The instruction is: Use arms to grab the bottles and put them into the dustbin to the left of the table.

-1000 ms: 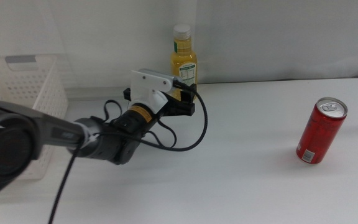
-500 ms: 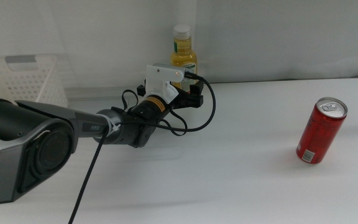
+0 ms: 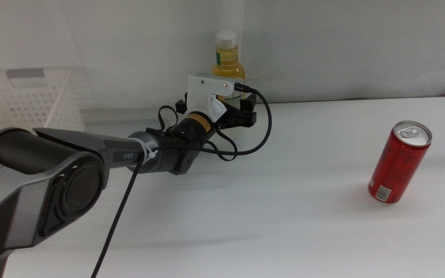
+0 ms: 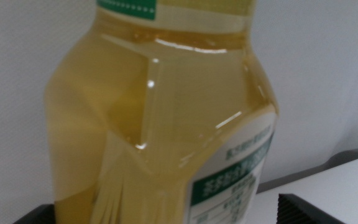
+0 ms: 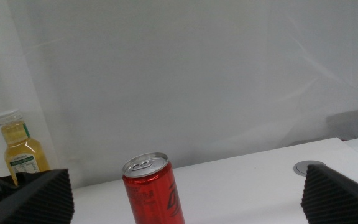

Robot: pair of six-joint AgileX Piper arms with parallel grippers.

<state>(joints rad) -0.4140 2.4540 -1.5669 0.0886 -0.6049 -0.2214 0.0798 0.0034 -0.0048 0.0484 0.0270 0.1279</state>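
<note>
The yellow juice bottle is showing glossy clear plastic with a printed paper-like label. The red drink can is gleaming as smooth metal, while the table is looking matt white.

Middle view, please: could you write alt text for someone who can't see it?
A robot arm reaching in from the left has its left gripper around the lower part of a yellow juice bottle standing at the back of a white table, jaws open. A red can stands upright to the right, and a white perforated basket sits at the far left.

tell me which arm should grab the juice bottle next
Left. Its pincer is open around the juice bottle, which fills its wrist view. The right pincer waits far off, in front of the can.
</note>
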